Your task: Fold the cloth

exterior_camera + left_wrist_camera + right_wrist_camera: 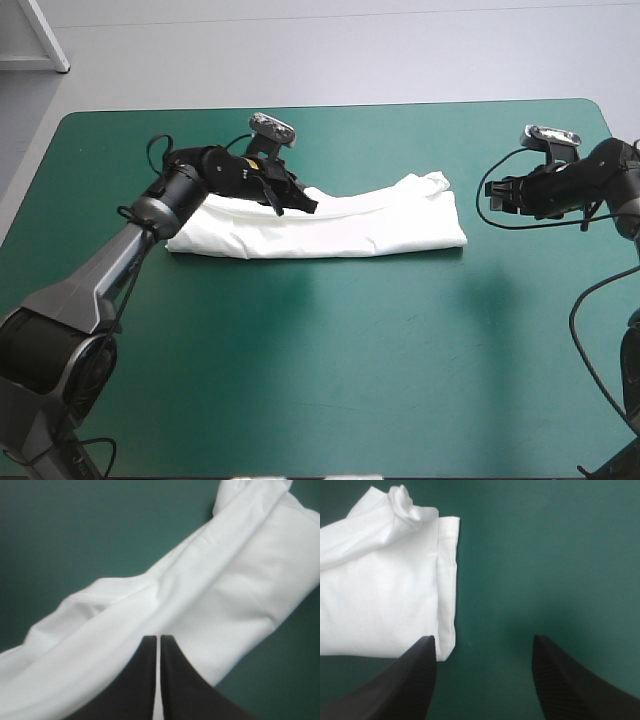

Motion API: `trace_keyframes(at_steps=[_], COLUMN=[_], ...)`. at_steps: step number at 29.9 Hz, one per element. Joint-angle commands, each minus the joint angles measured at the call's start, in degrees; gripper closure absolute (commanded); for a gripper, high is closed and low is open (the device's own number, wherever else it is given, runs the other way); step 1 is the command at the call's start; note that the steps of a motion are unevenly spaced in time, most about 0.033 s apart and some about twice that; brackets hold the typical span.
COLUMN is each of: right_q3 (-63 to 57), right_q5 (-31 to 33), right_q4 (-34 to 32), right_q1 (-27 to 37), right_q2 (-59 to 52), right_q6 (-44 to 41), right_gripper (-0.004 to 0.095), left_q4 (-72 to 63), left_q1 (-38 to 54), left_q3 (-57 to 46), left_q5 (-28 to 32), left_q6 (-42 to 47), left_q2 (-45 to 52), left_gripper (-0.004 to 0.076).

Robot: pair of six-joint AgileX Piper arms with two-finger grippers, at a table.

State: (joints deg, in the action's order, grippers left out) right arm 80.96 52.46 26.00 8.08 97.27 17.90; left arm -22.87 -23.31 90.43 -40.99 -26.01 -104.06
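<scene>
The white T-shirt [350, 228] lies as a long folded band across the middle of the teal-green table, its top layer rising in a ridge toward the far edge. My left gripper [305, 203] hovers above the band's far edge near its middle. In the left wrist view its fingers [159, 639] are all but shut, with white cloth [225, 580] showing in the slit between them. My right gripper [497, 195] hovers just off the band's right end, apart from it. It stands open [482, 640] over bare cover, the T-shirt's hemmed end [380, 595] beside one finger.
Bare teal-green cover [330, 360] stretches from the T-shirt to the table's near edge. A strip of cover [380, 130] also shows behind the T-shirt. A white furniture leg [45, 40] stands beyond the far left corner.
</scene>
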Motion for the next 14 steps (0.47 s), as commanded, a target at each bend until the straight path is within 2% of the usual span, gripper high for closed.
trace_keyframes(at_steps=[1, 7, 14], right_q3=[-0.7, -2.2, -2.2], right_q5=[-0.1, -0.4, -0.7], right_q4=[5.6, 11.4, 21.4], right_q1=[1.5, 1.6, 1.9], right_q2=[-2.9, -1.6, 3.3], right_q6=[4.2, 7.8, 12.1], right_gripper=[0.0372, 0.0372, 0.0366], left_q4=[-1.5, 0.3, 2.7], left_q1=[-1.6, -1.7, -1.7], left_q3=[1.6, 1.6, 1.6], left_q5=[2.1, 4.4, 7.2], left_q6=[2.1, 2.8, 3.1], left_q2=[-0.3, -6.1, -10.0], left_gripper=[0.0704, 0.0705, 0.0705])
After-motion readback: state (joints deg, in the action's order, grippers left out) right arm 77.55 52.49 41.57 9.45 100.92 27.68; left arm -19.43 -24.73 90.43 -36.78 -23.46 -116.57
